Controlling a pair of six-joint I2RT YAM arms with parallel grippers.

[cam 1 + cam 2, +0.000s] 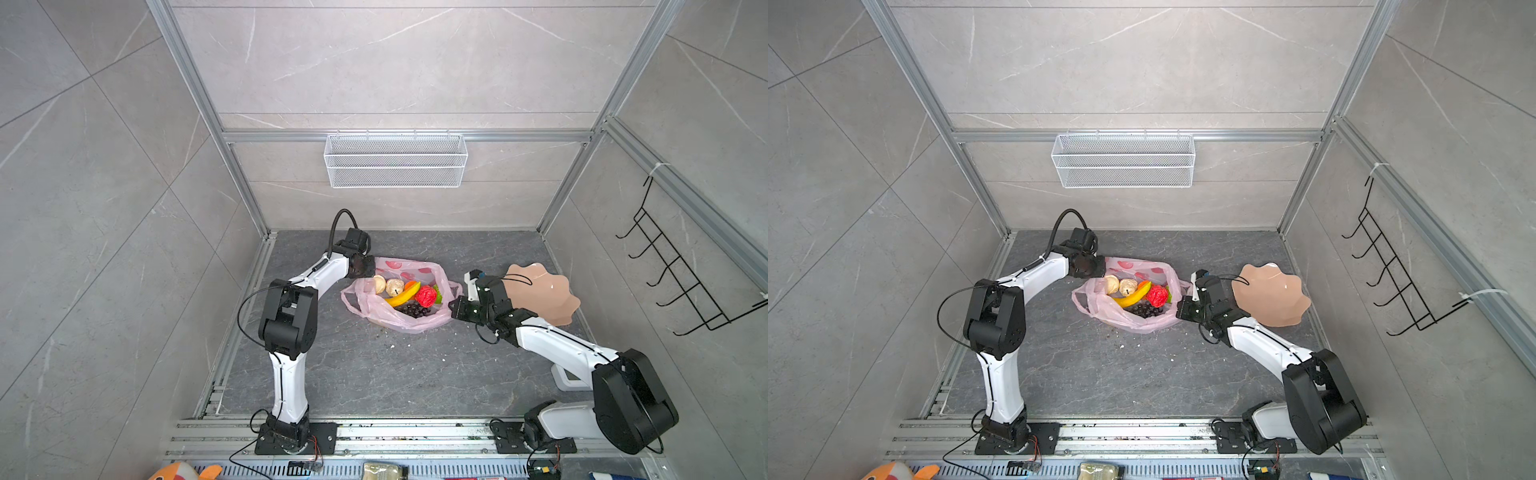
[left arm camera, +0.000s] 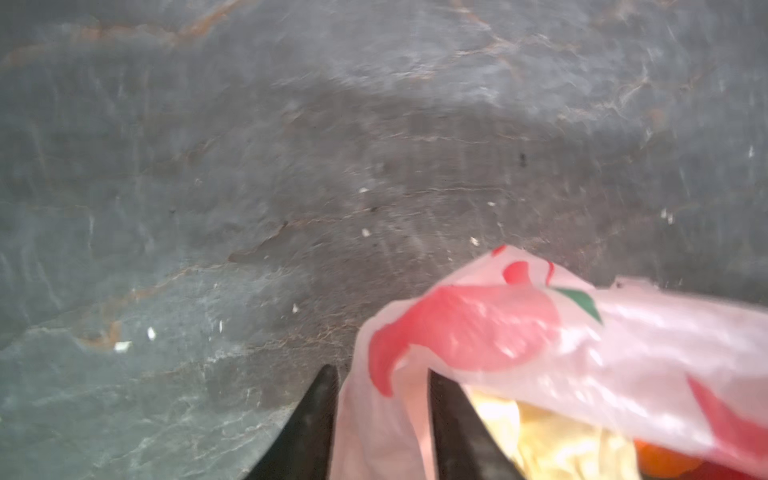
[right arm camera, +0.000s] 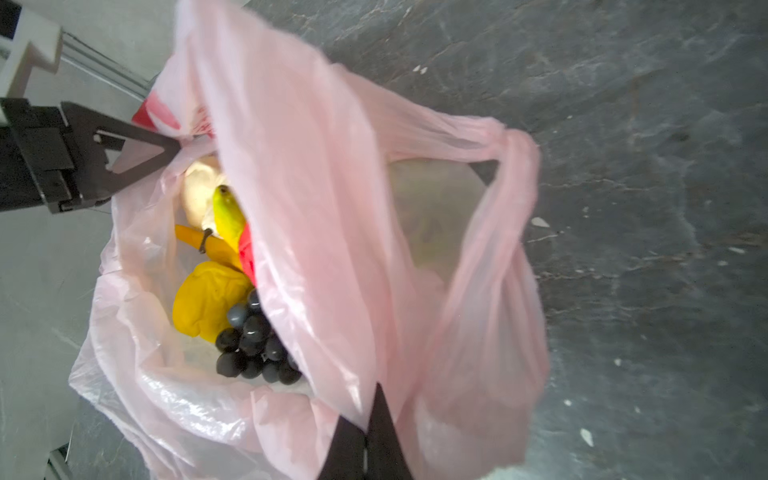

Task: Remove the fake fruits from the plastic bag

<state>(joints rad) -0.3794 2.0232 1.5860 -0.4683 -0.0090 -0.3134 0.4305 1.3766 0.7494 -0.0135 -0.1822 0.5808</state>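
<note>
Lying on the dark grey stone-patterned tabletop (image 1: 374,374) between the two arms, the thin translucent pink plastic bag (image 1: 388,321) is spread open-mouthed, and the small plastic fake fruits (image 1: 409,296) are seen inside it, none outside. The right gripper (image 3: 372,415) is clamped on a fold of the bag's near rim. The left gripper (image 2: 380,370) is seen with its jaws apart, a strip of film running loose between them, so nothing is grasped there.

Should the bag be pulled from the right side alone, the mouth is likely to be dragged flat or the bag tipped. The curved yellow banana (image 1: 399,298) and dark purple grape bunch (image 1: 413,309) could then be rolled out uncontrolled, and the thin film could be stretched or torn.

In the right wrist view some fruits are partly veiled by a draped sheet of film. The left wrist view is blurred, and its fingers are cut off by the frame edge. The peach wavy-edged plate (image 1: 544,295) is partly covered by the right arm.
</note>
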